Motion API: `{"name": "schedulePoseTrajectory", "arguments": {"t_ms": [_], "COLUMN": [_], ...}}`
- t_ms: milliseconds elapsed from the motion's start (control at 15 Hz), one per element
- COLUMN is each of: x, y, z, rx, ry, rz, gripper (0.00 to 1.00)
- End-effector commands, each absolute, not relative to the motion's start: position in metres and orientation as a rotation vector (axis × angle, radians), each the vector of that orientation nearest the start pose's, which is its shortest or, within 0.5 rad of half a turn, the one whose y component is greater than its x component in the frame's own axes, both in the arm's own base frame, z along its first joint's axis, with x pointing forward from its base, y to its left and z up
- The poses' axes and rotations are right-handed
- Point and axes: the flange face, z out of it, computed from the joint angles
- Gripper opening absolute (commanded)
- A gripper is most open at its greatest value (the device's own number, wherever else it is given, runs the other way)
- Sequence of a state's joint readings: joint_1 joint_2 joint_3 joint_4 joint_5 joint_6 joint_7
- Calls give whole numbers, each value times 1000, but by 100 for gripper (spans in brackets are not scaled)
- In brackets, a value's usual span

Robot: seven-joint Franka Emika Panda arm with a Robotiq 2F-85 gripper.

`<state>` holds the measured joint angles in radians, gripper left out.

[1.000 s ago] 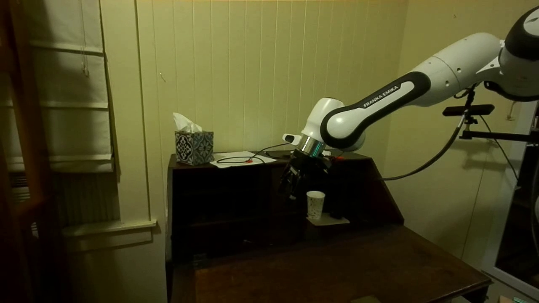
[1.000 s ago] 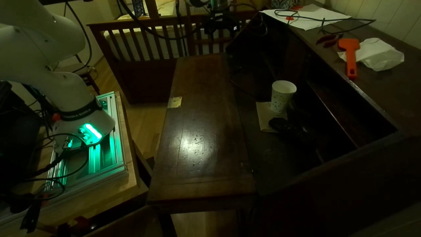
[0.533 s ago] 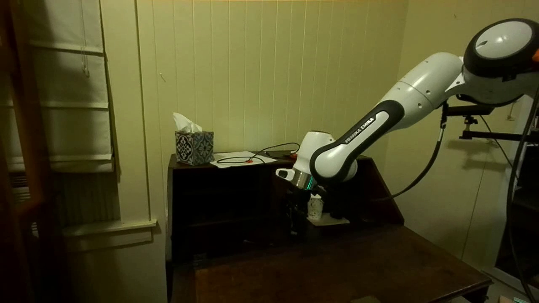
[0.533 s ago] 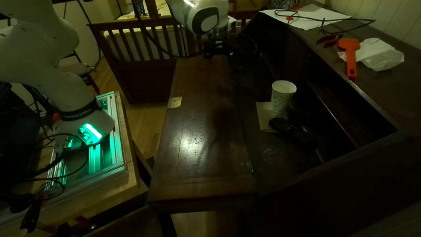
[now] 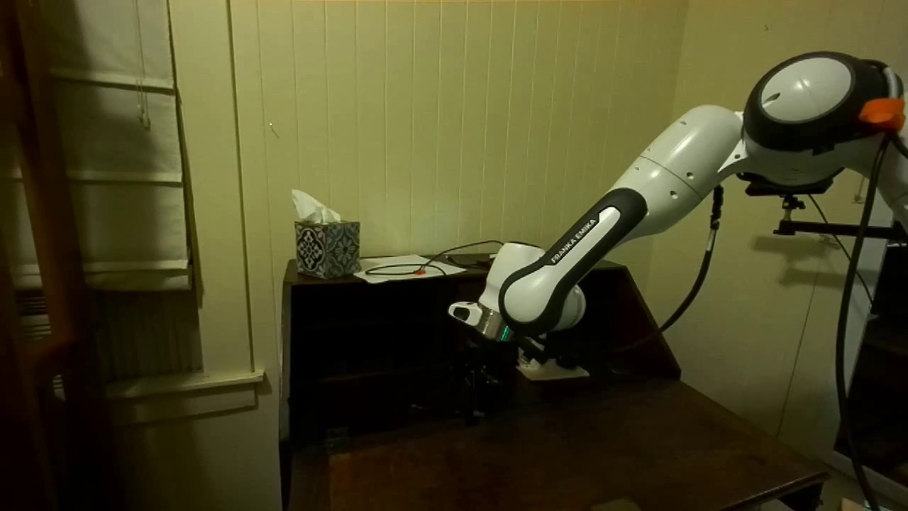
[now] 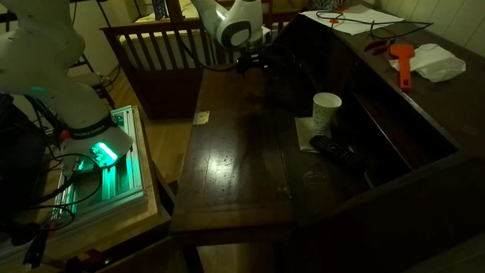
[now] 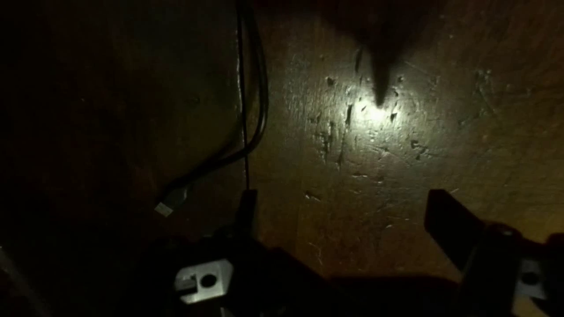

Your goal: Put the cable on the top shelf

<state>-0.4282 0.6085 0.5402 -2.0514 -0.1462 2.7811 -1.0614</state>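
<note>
Wrist view: black two-fingered gripper [image 7: 343, 197] spread wide, holding nothing; we should centre over the thin black silver-tipped cord [image 7: 264, 101], straddle its bend, pinch low

Below me the table [image 6: 231, 201] is dark and scratched, a brass plate [image 6: 201, 118] at its front edge. Toward the back edge I see a paper square [image 6: 304, 136] and, overlapping it, a remote [image 6: 336, 152]; the cable [image 7: 263, 105] bends across the seam [image 7: 242, 88], well in from the front edge.

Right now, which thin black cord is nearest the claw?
The silver-tipped black cord on the brown wooden desk; the other black cord sits higher, partly on white paper.
</note>
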Motion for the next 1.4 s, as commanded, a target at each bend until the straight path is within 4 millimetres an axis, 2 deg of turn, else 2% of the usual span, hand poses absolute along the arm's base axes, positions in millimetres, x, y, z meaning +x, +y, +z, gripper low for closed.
{"name": "schedulePoseTrajectory", "arguments": {"t_ms": [0, 400, 533, 600, 667, 867, 1067, 1333], "x": [626, 642, 644, 645, 645, 647, 649, 653], "y": [59, 40, 38, 38, 38, 40, 40, 41], "z": [194, 183, 175, 172, 169, 162, 159, 167], "rx": [-2485, -2550, -2559, -2561, -2560, -2560, -2561, -2556], "ry": [-1706, -1715, -1710, -1713, -1720, -1719, -1722, -1719], "rz": [-475, -444, -426, -416, -414, -404, -404, -425], "gripper": [90, 67, 64, 56, 59, 39, 9, 0]}}
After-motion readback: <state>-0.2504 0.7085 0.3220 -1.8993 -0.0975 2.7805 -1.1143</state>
